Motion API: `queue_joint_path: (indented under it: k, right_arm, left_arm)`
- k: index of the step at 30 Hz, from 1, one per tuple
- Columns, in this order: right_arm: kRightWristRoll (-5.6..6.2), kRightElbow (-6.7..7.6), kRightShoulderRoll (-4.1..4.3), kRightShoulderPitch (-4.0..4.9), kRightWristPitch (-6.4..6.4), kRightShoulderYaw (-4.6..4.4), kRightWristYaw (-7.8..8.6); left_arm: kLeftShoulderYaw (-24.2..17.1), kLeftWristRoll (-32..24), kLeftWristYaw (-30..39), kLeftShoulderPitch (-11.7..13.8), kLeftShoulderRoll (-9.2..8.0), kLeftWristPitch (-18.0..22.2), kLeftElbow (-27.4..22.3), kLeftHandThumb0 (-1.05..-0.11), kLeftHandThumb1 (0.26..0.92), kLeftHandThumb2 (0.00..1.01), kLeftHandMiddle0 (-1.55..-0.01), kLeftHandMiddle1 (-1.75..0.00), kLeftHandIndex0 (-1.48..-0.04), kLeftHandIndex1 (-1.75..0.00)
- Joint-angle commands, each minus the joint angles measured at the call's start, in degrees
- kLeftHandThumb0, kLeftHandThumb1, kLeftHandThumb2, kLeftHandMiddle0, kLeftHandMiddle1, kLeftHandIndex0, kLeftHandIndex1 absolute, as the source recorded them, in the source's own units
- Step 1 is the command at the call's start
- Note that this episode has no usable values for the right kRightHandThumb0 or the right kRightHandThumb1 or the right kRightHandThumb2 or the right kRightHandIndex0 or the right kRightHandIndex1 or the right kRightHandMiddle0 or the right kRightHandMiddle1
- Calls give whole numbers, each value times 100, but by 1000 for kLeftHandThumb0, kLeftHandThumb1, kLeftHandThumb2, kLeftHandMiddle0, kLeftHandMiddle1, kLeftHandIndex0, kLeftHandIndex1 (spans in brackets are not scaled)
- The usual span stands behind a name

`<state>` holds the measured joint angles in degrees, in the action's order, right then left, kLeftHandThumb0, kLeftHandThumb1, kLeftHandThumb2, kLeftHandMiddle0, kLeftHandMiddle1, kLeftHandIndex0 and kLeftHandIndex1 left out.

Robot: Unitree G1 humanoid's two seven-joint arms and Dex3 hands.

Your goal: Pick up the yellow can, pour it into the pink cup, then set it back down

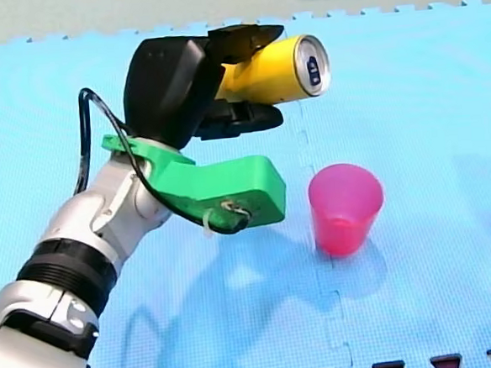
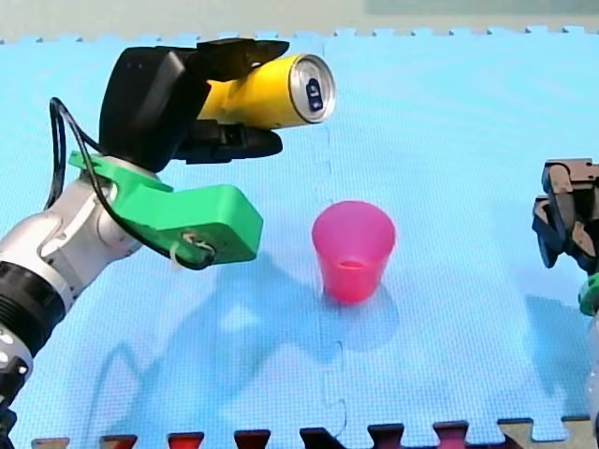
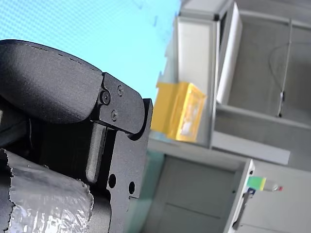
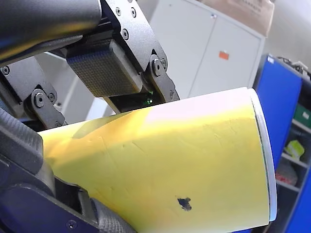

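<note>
This looks like a robotics lab or workshop rather than a home. The work surface is covered with a blue foam mat [image 1: 408, 97] made of interlocking puzzle tiles. Around it stand plain grey metal cabinets [image 4: 214, 58], one with a cardboard box [image 4: 243, 12] on top. There is also a blue storage rack [image 4: 286, 111] and a yellow box [image 3: 182, 111].

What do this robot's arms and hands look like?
The left hand, gripping the yellow can, is a black block with jointed black fingers. A green bracket sits at its wrist, a black cable loops into it, the forearm is silver with black rings. The right hand, at the right edge, is black too.
</note>
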<state>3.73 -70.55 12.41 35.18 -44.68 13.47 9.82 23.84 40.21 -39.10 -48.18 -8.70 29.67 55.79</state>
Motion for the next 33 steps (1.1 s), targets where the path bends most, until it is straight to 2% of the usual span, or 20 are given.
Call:
queue_joint_path:
  k: [1, 8, 16, 20, 26, 27, 28, 29, 31, 33]
  right_arm:
    - [-5, 10, 31, 13, 5, 4, -22]
    - [-32, 38, 14, -7, -26, -22, -66]
    - [-33, 65, 14, -49, -40, -27, -78]
    - [-21, 67, 17, -41, -16, -21, -68]
    - [-16, 50, 24, -18, 6, -14, -63]
    - [-17, 47, 26, -17, 7, -14, -64]
    - [-19, 44, 27, -17, 8, -14, -66]
    - [-21, 41, 28, -17, 8, -14, -69]
    - [-24, 36, 30, -20, 2, -14, -70]
    - [-29, 34, 33, -18, -6, -15, -73]
  left_arm:
    - [10, 8, -19, -52, -24, -25, -65, -370, 774, 0, -1394, -4, -1230, -2]
    - [177, 210, -175, -21, 11, -188, -21, -363, 773, 0, -1397, -4, -1238, -3]
    - [413, 515, -428, -24, -7, -300, 73, -355, 776, 1, -1393, -1, -1236, 0]
    - [612, 803, -720, -78, -49, -433, 116, -350, 779, 2, -1395, -2, -1235, 0]
    - [951, 1240, -1295, -209, -50, -725, 349, -364, 798, 7, -1529, -78, -1264, -11]
    - [969, 1246, -1322, -225, -43, -731, 384, -366, 800, 4, -1462, -260, -1267, -6]
    - [983, 1247, -1341, -239, -35, -736, 414, -367, 804, 3, -1289, -627, -1269, -3]
    - [997, 1243, -1355, -251, -29, -738, 440, -367, 806, 2, -1142, -924, -1270, -1]
    - [1020, 1230, -1369, -266, -20, -743, 474, -369, 809, 1, -1062, -1082, -1271, 0]
    - [1036, 1213, -1373, -277, -17, -745, 499, -373, 811, 2, -1036, -1132, -1271, 0]
